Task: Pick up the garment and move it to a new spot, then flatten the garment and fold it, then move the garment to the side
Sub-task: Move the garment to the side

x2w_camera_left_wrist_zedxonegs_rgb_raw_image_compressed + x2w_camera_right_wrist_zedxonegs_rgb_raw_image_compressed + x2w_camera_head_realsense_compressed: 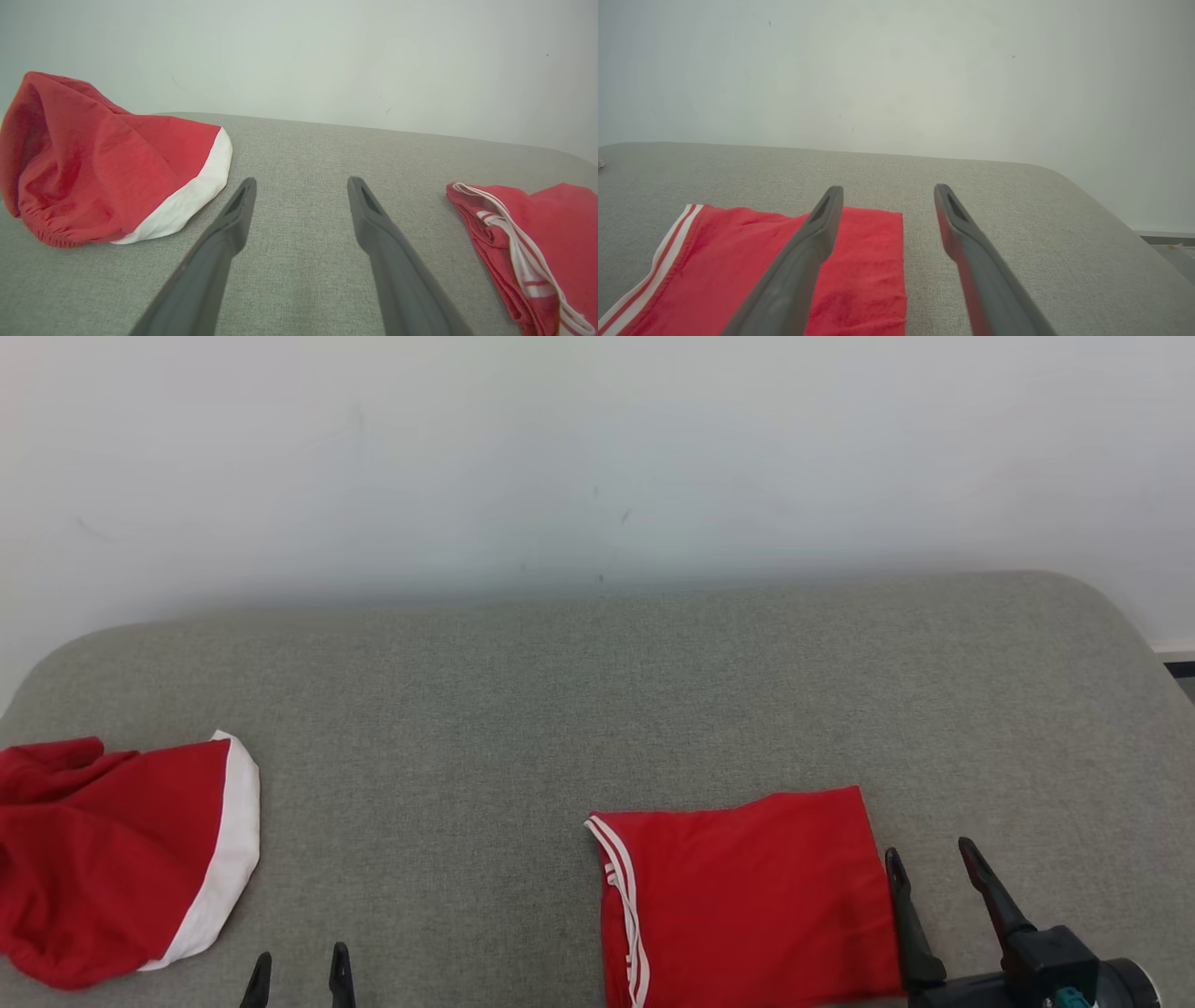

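A folded red garment [747,896] with white stripes along its left edge lies flat at the front right of the grey fabric surface [560,691]. It also shows in the left wrist view [556,224] and the right wrist view [868,266]. My right gripper [929,849] [888,187] is open just off its right edge, the left finger over the cloth's border, holding nothing. A crumpled red garment [103,859] [93,163] with a white band lies at the front left. Right of that heap, my left gripper [301,954] [302,182] stands open and empty.
A pale wall [597,448] rises behind the surface. The surface's rounded right corner [1111,607] falls off to a strip of floor [1181,672]. Bare grey fabric stretches between the two garments and behind them.
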